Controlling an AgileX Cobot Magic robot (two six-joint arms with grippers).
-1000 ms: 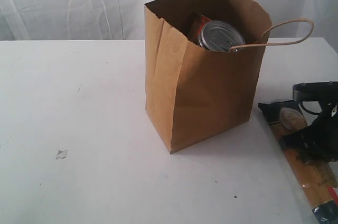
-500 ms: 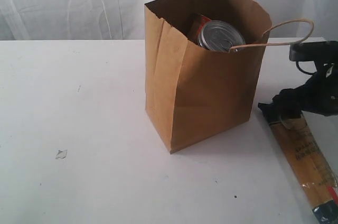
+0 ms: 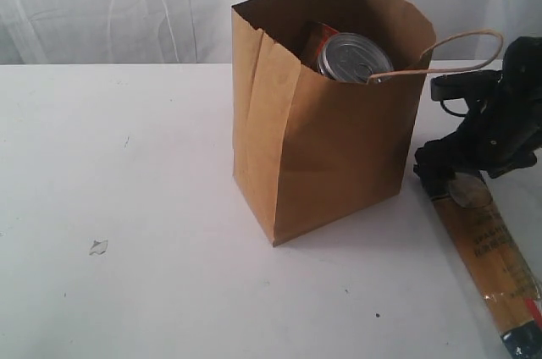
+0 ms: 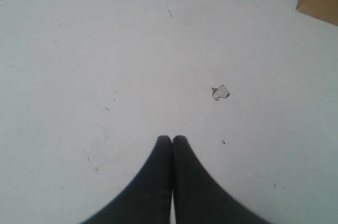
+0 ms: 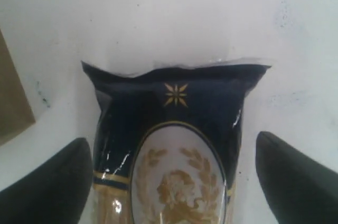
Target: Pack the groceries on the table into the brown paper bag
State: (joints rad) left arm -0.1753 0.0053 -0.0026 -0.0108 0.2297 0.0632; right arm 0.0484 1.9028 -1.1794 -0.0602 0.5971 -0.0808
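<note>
Pickup of the spaghetti packet [image 3: 484, 245], lying along the table's [image 3: 127, 207] right edge beside the brown paper bag [image 3: 322, 147], appears in hand: the right gripper [image 5: 171, 142] straddles its dark end, jaws spread and empty, so the next move likely calls for closing, lifting and bagging.

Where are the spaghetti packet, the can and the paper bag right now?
spaghetti packet [image 5: 174, 94], right wrist view, on the star mark of its dark blue end.
can [image 3: 356, 56], exterior view, on its silver pull-tab lid.
paper bag [image 3: 330, 151], exterior view, on its front wall.
</note>
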